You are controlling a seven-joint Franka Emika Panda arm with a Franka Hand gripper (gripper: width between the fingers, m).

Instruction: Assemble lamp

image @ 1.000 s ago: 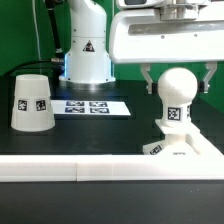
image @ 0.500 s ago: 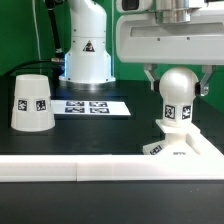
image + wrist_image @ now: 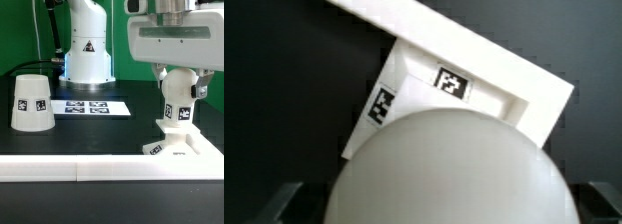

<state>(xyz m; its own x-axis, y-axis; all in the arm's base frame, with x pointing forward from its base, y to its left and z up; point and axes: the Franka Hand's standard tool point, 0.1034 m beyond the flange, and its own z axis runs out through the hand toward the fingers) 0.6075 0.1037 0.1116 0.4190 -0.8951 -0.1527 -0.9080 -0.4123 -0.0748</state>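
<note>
The rounded white bulb (image 3: 180, 98) stands upright on the stepped lamp base (image 3: 181, 146) at the exterior view's right. My gripper (image 3: 182, 84) hangs over it, its fingers on either side of the bulb's head and touching it, so it is closed on the bulb. In the wrist view the bulb (image 3: 446, 160) fills the space between the fingers (image 3: 287, 200), with the base (image 3: 491, 95) behind it. The tapered shade (image 3: 32, 102) stands rim down at the exterior view's left, far from the gripper.
The marker board (image 3: 92, 106) lies on the black table between the shade and the base. The robot's white pedestal (image 3: 86, 48) stands behind it. A low white wall (image 3: 100, 170) runs along the table's near edge.
The gripper has stayed around the bulb's head. The bulb has stayed on the base.
</note>
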